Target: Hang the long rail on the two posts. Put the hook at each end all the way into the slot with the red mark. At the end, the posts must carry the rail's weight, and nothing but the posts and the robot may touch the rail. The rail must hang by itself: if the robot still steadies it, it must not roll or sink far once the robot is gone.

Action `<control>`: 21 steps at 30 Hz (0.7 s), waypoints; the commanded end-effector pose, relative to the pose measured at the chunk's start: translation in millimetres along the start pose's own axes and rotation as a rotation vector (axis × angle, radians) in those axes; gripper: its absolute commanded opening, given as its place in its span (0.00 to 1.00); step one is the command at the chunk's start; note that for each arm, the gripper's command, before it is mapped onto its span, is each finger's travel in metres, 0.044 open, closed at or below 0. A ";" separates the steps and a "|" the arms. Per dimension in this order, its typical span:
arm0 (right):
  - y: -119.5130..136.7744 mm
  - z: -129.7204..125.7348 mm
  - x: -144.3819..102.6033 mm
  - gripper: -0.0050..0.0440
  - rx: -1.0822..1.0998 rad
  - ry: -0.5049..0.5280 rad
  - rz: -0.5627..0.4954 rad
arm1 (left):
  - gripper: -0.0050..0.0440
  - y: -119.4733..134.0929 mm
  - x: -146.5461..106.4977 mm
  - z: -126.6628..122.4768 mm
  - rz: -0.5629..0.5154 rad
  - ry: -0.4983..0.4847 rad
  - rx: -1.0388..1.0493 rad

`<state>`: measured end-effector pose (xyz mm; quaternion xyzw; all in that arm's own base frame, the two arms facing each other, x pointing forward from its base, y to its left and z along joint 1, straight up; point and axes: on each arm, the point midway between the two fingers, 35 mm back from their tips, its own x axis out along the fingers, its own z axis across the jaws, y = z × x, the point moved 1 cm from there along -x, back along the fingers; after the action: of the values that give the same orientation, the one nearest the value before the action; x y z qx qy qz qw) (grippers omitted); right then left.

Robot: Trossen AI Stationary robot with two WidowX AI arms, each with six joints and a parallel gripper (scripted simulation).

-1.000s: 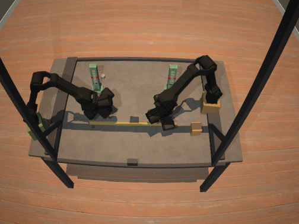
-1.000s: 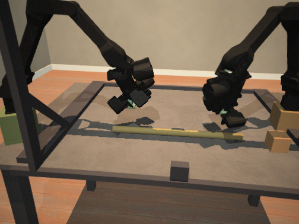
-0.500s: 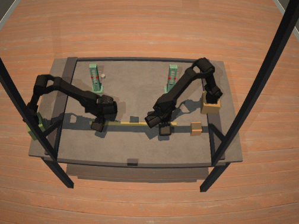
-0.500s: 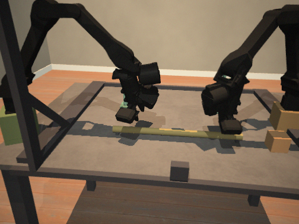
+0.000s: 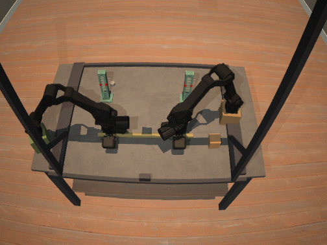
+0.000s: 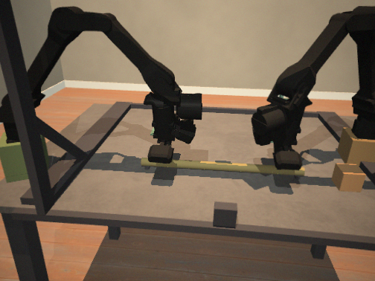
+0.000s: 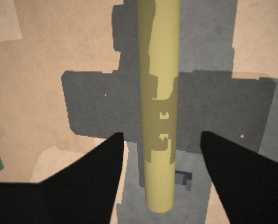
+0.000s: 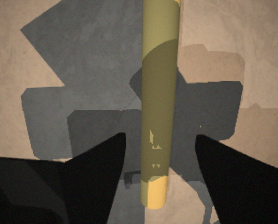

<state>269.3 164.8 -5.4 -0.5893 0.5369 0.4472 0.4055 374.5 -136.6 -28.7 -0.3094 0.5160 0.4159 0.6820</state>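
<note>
Rail [image 5: 146, 135] [image 6: 216, 165] [image 7: 160, 75] [image 8: 160, 75] lies low over the table [image 5: 130, 164] [image 6: 123, 200], unhung, well apart from both green posts [image 5: 104, 90] [image 5: 188, 83]; left gripper [image 5: 109, 136] [image 6: 163, 155] [image 7: 162, 137] is over one end portion, fingers part-spread, rail between them, a gap at either side; right gripper [image 5: 179, 137] [image 6: 288, 160] [image 8: 161, 137] is likewise part-spread at the other end portion, pinching nothing; orange block [image 5: 214, 140] [image 6: 348, 178] sits beyond the rail's right-gripper end, apart from it; both posts stand upright, red marks visible.

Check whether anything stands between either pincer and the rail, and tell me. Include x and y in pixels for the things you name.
Nothing visible does. The yellow rail [image 5: 139, 135] [image 6: 223, 166] [image 7: 160, 90] [image 8: 160, 90] runs between the parted fingers of both the left pincer [image 5: 109, 135] [image 6: 162, 160] [image 7: 162, 138] and right pincer [image 5: 179, 135] [image 6: 289, 166] [image 8: 160, 140], with a gap either side.
</note>
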 end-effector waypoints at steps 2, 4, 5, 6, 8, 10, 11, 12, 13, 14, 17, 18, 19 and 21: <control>-6.6 4.7 -5.0 0.56 0.008 -0.016 -0.021 | 0.56 -10.6 -14.5 3.4 -0.038 0.011 -0.036; -4.3 3.4 0.2 0.56 0.004 -0.011 -0.013 | 0.56 -9.8 -9.8 3.0 -0.031 0.011 -0.036; -1.7 1.9 5.1 0.56 0.002 -0.005 -0.005 | 0.56 -6.1 -3.4 2.1 -0.017 0.011 -0.029; -1.9 1.5 6.7 0.56 0.002 -0.005 -0.004 | 0.56 -5.0 -1.1 1.9 -0.014 0.011 -0.028; -2.0 1.2 9.8 0.56 0.001 -0.005 -0.004 | 0.56 -2.6 3.4 1.4 -0.007 0.012 -0.026; -2.0 1.1 12.9 0.56 0.001 -0.004 -0.005 | 0.56 -2.6 6.4 1.4 -0.007 0.011 -0.024; -2.1 1.1 14.4 0.56 0.001 -0.004 -0.005 | 0.56 -2.6 7.9 1.4 -0.007 0.011 -0.023; -2.1 1.1 15.9 0.56 0.001 -0.004 -0.005 | 0.56 -2.6 9.4 1.4 -0.007 0.011 -0.022; -2.1 1.0 17.4 0.56 0.001 -0.004 -0.005 | 0.56 -2.6 11.0 1.4 -0.007 0.011 -0.022; -2.1 1.0 19.0 0.56 0.001 -0.004 -0.005 | 0.56 -2.6 12.5 1.4 -0.007 0.011 -0.022; -2.1 1.0 22.0 0.56 0.001 -0.003 -0.005 | 0.56 -2.6 15.5 1.4 -0.007 0.011 -0.022; -2.1 1.0 22.0 0.56 0.001 -0.003 -0.005 | 0.56 -2.6 15.5 1.4 -0.007 0.011 -0.022; -2.1 1.0 23.5 0.56 0.002 -0.003 -0.005 | 0.56 -4.4 15.9 1.2 -0.012 0.011 -0.022; -2.1 0.9 26.6 0.56 0.001 -0.003 -0.005 | 0.56 -2.8 20.0 1.3 -0.008 0.011 -0.022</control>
<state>270.2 160.4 -28.2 -0.5888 0.5369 0.4481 0.4054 377.6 -132.2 -48.0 -0.3154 0.5147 0.4219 0.6764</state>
